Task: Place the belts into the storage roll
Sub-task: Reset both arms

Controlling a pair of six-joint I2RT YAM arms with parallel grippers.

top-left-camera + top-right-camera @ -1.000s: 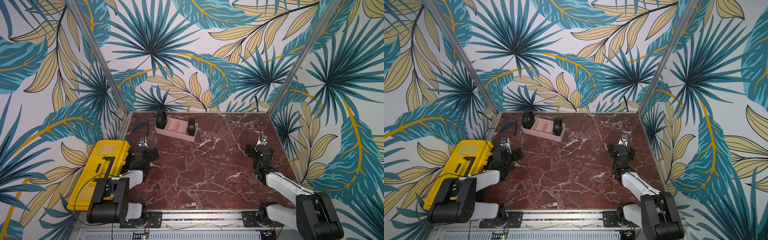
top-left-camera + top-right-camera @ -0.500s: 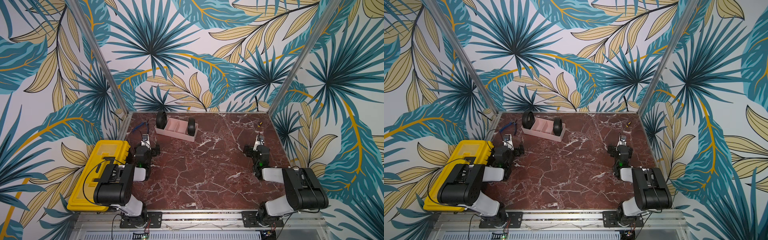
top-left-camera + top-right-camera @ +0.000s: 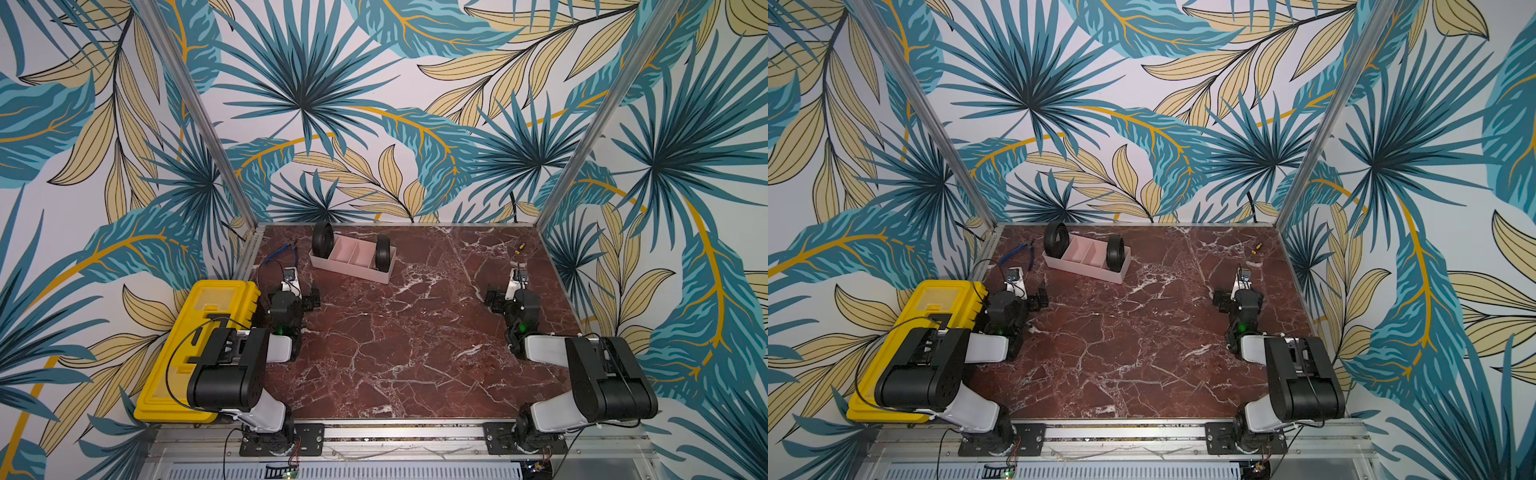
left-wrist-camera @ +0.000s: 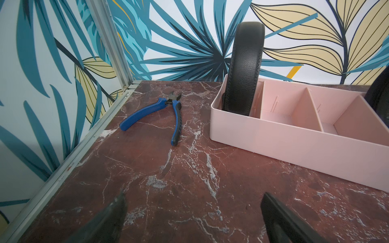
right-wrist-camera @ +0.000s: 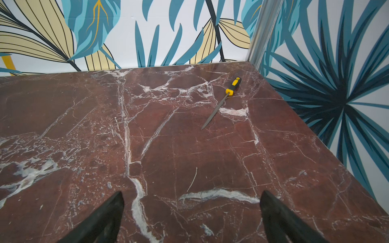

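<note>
The storage roll (image 3: 350, 272) is a pale pink tray with several compartments, lying at the back left of the marble table; it also shows in the left wrist view (image 4: 273, 138). Two belts stand in it as tight black coils, one in each end compartment: the left coil (image 3: 323, 240) (image 4: 245, 69) and the right coil (image 3: 382, 252). The middle compartments are empty. My left gripper (image 4: 193, 199) is open and low over the table, short of the tray's left end. My right gripper (image 5: 192, 197) is open over bare marble at the right side. Neither holds anything.
A yellow toolbox (image 3: 199, 345) lies along the left edge beside my left arm. Blue-handled pliers (image 4: 155, 113) lie left of the tray near the wall rail. A thin file with a yellow-black handle (image 5: 221, 101) lies at the back right corner. Patterned walls close three sides.
Both arms have shifted at the elbows but still reach out over the table. The grippers have stayed open and low near the table's sides. The belts and tray have not moved.
</note>
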